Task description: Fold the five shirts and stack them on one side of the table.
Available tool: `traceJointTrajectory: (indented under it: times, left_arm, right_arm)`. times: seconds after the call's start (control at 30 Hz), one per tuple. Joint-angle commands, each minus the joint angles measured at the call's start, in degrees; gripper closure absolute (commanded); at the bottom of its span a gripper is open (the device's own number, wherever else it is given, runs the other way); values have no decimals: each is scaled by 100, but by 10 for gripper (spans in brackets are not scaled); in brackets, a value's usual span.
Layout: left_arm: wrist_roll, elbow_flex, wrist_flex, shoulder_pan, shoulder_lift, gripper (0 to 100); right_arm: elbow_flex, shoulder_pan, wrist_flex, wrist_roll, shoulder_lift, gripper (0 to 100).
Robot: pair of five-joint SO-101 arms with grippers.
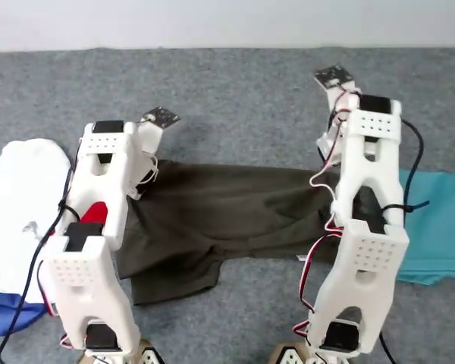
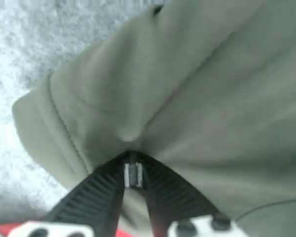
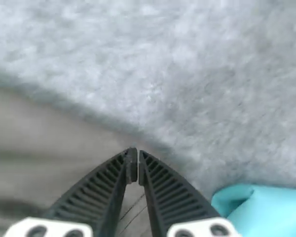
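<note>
Entry: both arms down over the olive shirt point(image 1: 227, 216), which lies crumpled and spread sideways across the centre of the grey table point(image 1: 235, 91). One sleeve trails off toward 7 o'clock.

My left pincer point(image 2: 133, 168): jaws closed right down, tips meeting. A pinch of olive cloth is gathered at the tips, with creases running out from that spot. Grip sits near the shirt's 9 o'clock end, close to a rounded, hemmed edge; bare grey table beyond it.

My right pincer point(image 3: 134, 165): jaws likewise drawn together, only a hairline gap at the tips. It sits on the shirt's border at the 3 o'clock end, where cloth meets grey table. A stitched seam shows between the fingers behind the tips, so I log it as clamped on the hem.

Other shirts:
- white shirt point(image 1: 19, 205), at 9 o'clock, lying flat beside my left arm.
- blue shirt point(image 1: 4, 315), at 8 o'clock, poking out from under the white one.
- teal shirt point(image 1: 440, 227), at 3 o'clock, its near side hidden under my right arm; a corner of it shows close to my right pincer.
</note>
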Motion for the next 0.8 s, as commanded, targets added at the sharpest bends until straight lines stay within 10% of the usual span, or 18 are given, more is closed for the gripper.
traceJointTrajectory:
  times: [0.0,0.77]
  left_arm:
    - [9,-119,167,264,-791,985]
    - [-18,-145,826,-378,-1670,985]
  right_arm:
    - [-738,-198,901,-352,-101,990]
    - [-765,453,1912,-1987,-40,875]
